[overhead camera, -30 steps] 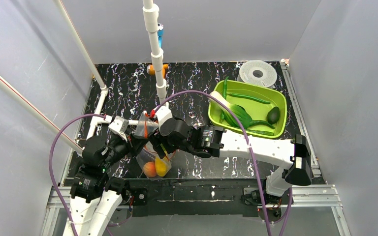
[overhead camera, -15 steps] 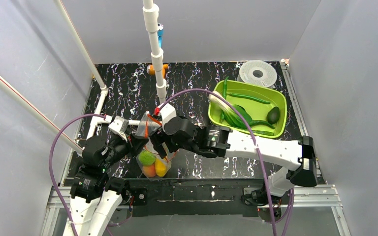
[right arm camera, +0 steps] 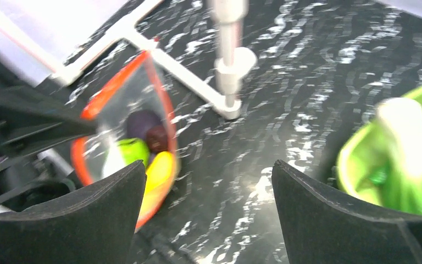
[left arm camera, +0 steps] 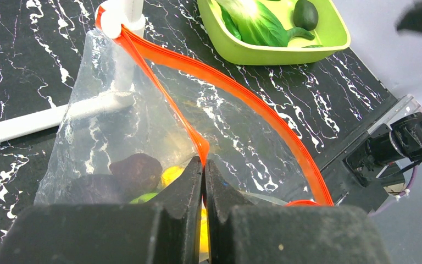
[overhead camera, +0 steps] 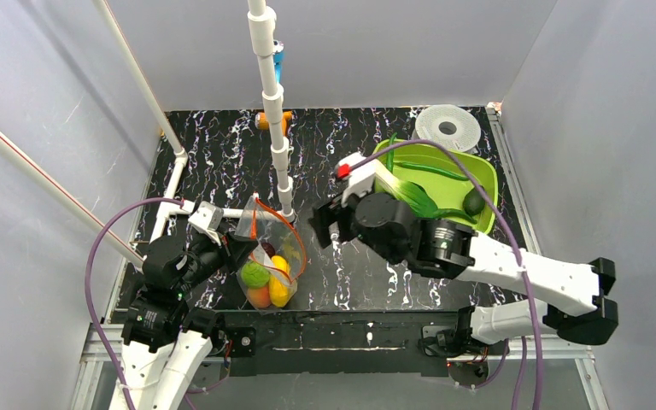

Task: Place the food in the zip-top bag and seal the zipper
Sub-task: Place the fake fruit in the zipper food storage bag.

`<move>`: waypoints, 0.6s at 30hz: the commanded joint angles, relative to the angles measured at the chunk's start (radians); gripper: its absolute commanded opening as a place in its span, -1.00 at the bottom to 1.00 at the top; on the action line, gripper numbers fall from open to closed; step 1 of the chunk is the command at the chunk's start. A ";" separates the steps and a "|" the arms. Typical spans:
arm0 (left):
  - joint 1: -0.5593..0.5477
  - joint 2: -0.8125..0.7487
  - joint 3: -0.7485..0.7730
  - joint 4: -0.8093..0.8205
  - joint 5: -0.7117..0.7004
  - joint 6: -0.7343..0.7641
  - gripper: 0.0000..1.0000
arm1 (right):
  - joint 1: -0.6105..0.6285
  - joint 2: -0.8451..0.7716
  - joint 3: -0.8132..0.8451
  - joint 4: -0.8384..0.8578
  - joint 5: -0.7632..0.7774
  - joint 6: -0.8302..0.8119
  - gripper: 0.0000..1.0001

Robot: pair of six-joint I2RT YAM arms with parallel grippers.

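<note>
Top external view: on the counter (overhead camera: 222,154), the tray (overhead camera: 485,171) sits well right of the bag (overhead camera: 248,226). It holds one avocado (overhead camera: 473,202), one leafy green (overhead camera: 423,198) and some pods (overhead camera: 444,171) I cannot count, so loading looks about half done. The bag gapes and its zipper (overhead camera: 293,232) is unsealed. The left end effector (overhead camera: 235,248) is clamped on that strip. Right of the bag, the right end effector (overhead camera: 329,226) is spread wide and empty. Inside the bag are several pieces: one green ball (overhead camera: 254,274), one peach (overhead camera: 259,295), some yellow food (overhead camera: 279,290) and two dark pieces.
</note>
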State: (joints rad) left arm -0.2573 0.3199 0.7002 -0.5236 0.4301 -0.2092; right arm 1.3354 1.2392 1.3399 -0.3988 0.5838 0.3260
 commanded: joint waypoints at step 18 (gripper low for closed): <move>-0.001 0.028 -0.002 0.011 -0.016 0.004 -1.00 | -0.825 0.160 -0.141 -0.034 -0.438 0.101 0.10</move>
State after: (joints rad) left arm -0.2573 0.3328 0.7002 -0.5228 0.4286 -0.2092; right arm 0.5411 1.3045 1.1389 -0.4713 0.3317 0.4099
